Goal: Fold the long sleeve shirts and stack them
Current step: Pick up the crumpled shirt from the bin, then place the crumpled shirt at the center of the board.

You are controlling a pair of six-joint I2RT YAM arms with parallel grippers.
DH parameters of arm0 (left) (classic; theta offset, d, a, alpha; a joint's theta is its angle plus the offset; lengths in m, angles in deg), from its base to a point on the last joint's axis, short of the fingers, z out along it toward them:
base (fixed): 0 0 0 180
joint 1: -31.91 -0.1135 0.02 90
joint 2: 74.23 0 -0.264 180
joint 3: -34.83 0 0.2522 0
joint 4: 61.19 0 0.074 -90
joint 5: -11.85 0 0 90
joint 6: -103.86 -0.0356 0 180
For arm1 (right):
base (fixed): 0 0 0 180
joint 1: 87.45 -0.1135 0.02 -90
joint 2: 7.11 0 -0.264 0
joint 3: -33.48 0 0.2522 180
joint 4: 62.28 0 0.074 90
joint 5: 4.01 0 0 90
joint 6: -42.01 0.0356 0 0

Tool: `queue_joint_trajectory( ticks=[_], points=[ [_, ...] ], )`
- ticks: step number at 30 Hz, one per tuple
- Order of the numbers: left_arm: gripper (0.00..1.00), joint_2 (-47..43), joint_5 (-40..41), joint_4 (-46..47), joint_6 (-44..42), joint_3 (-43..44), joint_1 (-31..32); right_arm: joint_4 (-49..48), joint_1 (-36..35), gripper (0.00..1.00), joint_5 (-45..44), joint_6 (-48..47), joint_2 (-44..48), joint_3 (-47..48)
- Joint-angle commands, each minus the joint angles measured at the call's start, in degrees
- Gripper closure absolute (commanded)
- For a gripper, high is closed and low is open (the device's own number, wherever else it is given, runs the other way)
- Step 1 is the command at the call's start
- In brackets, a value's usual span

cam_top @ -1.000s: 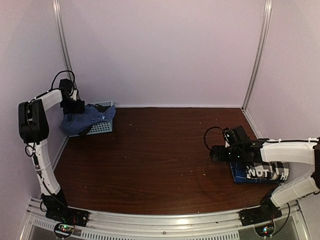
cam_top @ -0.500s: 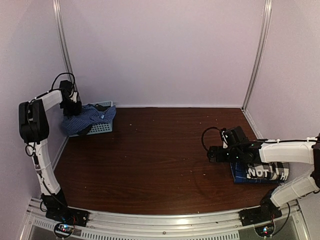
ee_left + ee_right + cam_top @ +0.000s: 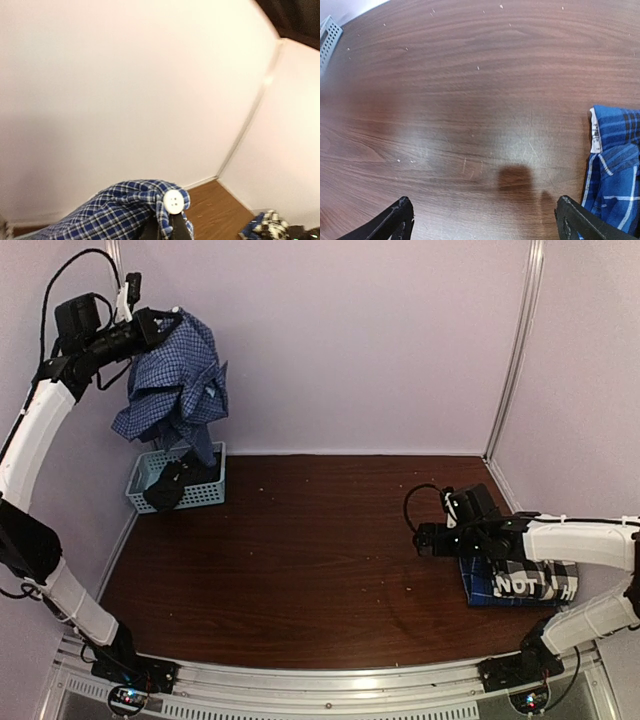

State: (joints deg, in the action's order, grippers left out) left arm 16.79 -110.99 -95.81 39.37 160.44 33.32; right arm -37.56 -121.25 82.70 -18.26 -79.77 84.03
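Top external view has the left gripper (image 3: 150, 328) raised high at ten o'clock, jaws clamped on the blue fine-check shirt (image 3: 175, 380), which hangs in loose folds over the light blue basket (image 3: 205, 498) at the far-left corner of the table (image 3: 320, 540). Left wrist view shows the checked cloth bunched at the gripper, a white button (image 3: 173, 201) on top. At four o'clock the black-and-white plaid shirt (image 3: 530, 585) lies folded on the darker blue plaid shirt (image 3: 478, 590). Just beside that stack, on its nine o'clock side, the right gripper (image 3: 425, 538) hovers with jaws wide apart, nothing between them
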Motion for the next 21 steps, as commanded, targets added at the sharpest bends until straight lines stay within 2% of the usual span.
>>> queue_joint_trajectory(
  ticks=[1, 4, 7, 9, 11, 13, 14, 17, 21],
  points=[
    [1.00, -1.7, -9.9, 12.0, 8.9, 2.6, 11.4, 2.1, -0.4, 0.00, -1.6, -1.3, 3.5, 3.2],
    [1.00, -0.9, -8.1, 12.0, 8.4, 1.4, 18.9, 4.0, -0.3, 0.00, -2.7, -1.5, 6.3, 4.5],
    [1.00, 0.0, -3.5, 13.0, 6.8, -3.8, 26.3, 7.1, 0.0, 0.00, -4.5, -1.6, 9.6, 5.5],
    [0.95, 1.7, -0.7, 13.4, 5.5, -8.3, 30.3, 9.8, 0.6, 0.00, -6.5, -1.2, 12.1, 6.0],
    [0.83, 4.3, 1.7, 14.5, 4.6, -13.2, 33.6, 13.6, 1.5, 0.00, -9.6, -0.3, 14.3, 6.5],
    [0.55, 7.6, 1.8, 15.9, 3.7, -17.2, 36.3, 17.3, 2.1, 0.00, -13.2, 1.0, 16.3, 6.9],
    [0.44, 10.0, 1.4, 15.9, 3.1, -18.5, 37.0, 19.0, 2.3, 0.00, -14.5, 1.5, 17.4, 7.0],
    [0.06, 12.4, 2.2, 15.7, 1.3, -22.0, 37.5, 20.4, 2.4, 0.00, -15.0, 2.0, 18.8, 6.8],
    [0.02, 8.6, 9.8, 14.6, -4.0, -27.6, 37.5, 16.2, 1.4, 0.00, -8.0, 0.8, 19.7, 5.2]
  ],
)
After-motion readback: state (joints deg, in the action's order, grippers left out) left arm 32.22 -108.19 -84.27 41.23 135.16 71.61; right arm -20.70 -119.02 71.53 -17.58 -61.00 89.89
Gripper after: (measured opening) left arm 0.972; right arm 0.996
